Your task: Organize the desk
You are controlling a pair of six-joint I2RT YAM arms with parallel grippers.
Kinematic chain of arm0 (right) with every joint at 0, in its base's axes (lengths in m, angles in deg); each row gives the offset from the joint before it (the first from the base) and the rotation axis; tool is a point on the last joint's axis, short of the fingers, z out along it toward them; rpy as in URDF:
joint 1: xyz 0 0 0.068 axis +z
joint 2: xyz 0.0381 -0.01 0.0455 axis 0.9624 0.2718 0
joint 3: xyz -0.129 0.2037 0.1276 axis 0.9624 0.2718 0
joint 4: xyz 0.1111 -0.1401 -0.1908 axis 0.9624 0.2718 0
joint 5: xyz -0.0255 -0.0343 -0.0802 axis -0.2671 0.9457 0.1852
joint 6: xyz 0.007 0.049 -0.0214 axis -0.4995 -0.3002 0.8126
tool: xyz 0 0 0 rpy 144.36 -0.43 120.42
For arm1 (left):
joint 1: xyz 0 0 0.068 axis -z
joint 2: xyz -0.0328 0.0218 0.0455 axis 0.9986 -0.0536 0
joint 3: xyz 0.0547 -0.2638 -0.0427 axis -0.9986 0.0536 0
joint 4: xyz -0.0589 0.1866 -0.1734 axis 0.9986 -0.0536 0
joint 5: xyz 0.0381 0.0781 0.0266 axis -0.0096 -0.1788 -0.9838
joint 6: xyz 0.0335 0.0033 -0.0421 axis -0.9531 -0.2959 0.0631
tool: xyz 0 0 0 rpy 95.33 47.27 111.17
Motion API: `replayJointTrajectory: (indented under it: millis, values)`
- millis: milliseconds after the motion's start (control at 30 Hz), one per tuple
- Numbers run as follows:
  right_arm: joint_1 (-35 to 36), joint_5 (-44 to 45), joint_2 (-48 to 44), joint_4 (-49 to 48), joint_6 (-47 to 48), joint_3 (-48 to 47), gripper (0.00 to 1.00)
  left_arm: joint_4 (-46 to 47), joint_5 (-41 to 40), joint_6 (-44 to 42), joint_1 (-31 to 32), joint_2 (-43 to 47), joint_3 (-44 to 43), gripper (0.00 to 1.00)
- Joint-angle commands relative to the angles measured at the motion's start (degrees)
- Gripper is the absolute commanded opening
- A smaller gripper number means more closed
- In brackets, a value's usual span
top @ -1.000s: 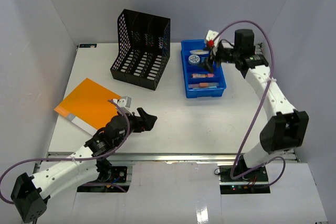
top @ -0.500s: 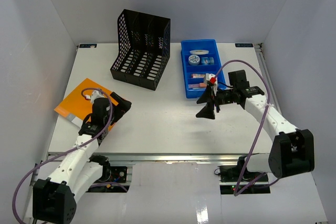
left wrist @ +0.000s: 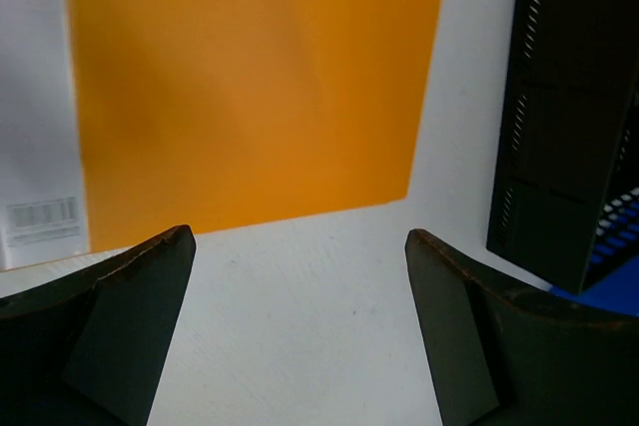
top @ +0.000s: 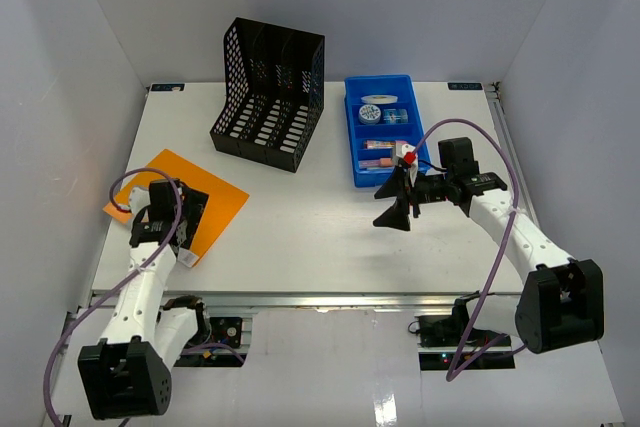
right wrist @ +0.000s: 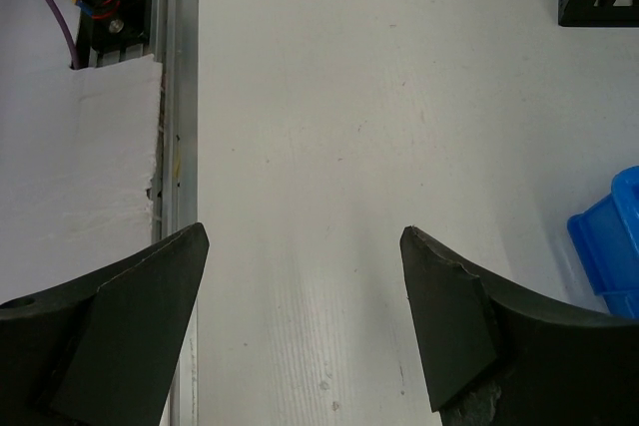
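desk (top: 300,237): white top fills the workspace under both arms; I see mostly bare surface in the middle.
rack (top: 268,92): black mesh file rack, upright at the far side, left of centre, slots look empty from here.
folder (top: 215,197): orange, flat on the desk at the near left, well apart from the rack. Not filed yet.
tray (top: 425,165): blue, far right of centre, just beside the rack; small items already sit in its compartments.
left gripper (left wrist: 300,234): jaws spread wide, holding nothing. Wrist view shows bare desk between the fingers with the folder's edge just ahead.
right gripper (right wrist: 302,231): also wide open and empty, hovering over bare desk just in front of the tray.
change: over the last second the right arm pulls back from above the tray to the desk in front of it, and the left arm swings from mid-desk across to the folder.
meaning: I read the tray work as finished on the right; the folder is the next job, probably a pick-up by its edge and a move into the rack.
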Motion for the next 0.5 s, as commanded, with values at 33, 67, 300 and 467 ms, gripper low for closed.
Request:
replayJointTrajectory:
  millis: [33, 67, 300, 467]
  values:
    - [-0.1, 0.4, -1.4, -1.4, -0.1, 0.7, 0.84, -6.8, -4.3, 0.6, -4.5, -3.5, -3.7, 0.97]
    - [-0.1, 0.2, -1.3, -1.4, 0.0, 0.8, 0.84, -7.4, -5.0, 0.1, -5.1, -4.8, -4.5, 0.97]
    - [-0.1, 0.0, 0.3, -0.8, 0.2, 0.8, 0.84, -3.8, -5.8, -7.8, -11.9, -8.4, -5.0, 0.97]
    - [-0.1, 0.4, 1.1, -0.8, 0.2, 0.8, 0.84, 0.4, 1.1, -12.2, -18.3, -11.2, -3.2, 0.97]
